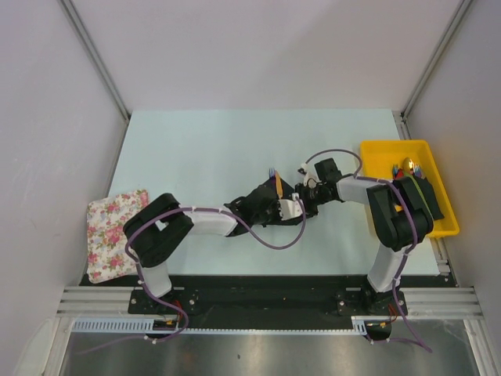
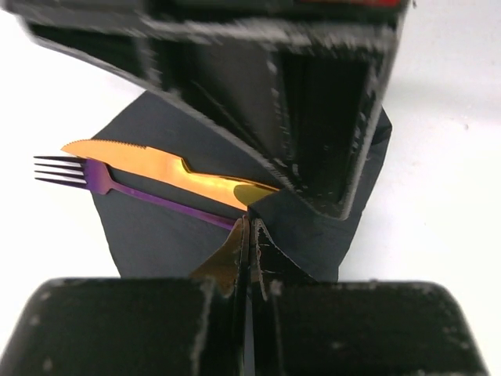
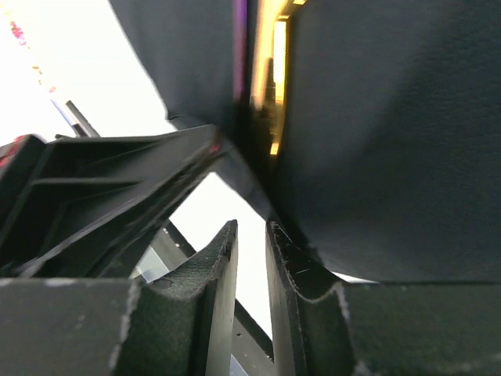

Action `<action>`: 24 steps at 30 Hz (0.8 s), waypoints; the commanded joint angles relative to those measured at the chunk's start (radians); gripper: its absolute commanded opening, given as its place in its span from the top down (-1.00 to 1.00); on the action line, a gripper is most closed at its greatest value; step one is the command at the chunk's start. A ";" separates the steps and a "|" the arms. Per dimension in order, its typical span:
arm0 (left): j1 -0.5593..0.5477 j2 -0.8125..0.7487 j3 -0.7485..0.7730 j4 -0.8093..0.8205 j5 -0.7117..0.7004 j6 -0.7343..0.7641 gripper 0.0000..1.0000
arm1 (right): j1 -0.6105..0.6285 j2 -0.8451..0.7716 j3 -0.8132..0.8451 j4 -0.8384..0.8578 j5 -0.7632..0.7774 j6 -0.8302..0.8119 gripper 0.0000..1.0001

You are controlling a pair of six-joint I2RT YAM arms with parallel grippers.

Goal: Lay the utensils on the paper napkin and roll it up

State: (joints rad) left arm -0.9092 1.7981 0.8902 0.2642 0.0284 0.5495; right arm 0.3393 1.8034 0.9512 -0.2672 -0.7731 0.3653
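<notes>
The black paper napkin [image 1: 254, 200] [image 2: 156, 227] lies at mid-table with the utensils on it: an orange-gold knife [image 2: 156, 164] [image 1: 278, 185] and a purple fork [image 2: 86, 172] whose tines [image 1: 272, 171] stick out past the far edge. A flap of the napkin [image 3: 391, 141] is folded over their handles. My left gripper [image 2: 250, 223] [image 1: 280, 207] is shut, and the flap's point runs into its tips. My right gripper [image 3: 250, 231] [image 1: 301, 205] faces it closely, its jaws a narrow gap apart with nothing between them and the fold just beside one finger.
A yellow tray [image 1: 427, 157] at the right edge holds rolled red and green napkins with cutlery [image 1: 407, 168]. A floral cloth [image 1: 113, 231] lies at the left near edge. Grey walls stand close on both sides of the table.
</notes>
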 commanded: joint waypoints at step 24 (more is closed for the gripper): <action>0.280 -0.116 0.081 -0.284 0.673 -0.739 0.46 | 0.024 0.086 0.070 -0.055 0.140 -0.049 0.57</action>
State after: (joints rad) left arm -0.6491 1.6283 0.9432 -0.0624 0.5011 0.0055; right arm 0.3557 1.8740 0.9966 -0.3218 -0.7124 0.3443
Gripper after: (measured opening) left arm 0.314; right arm 0.218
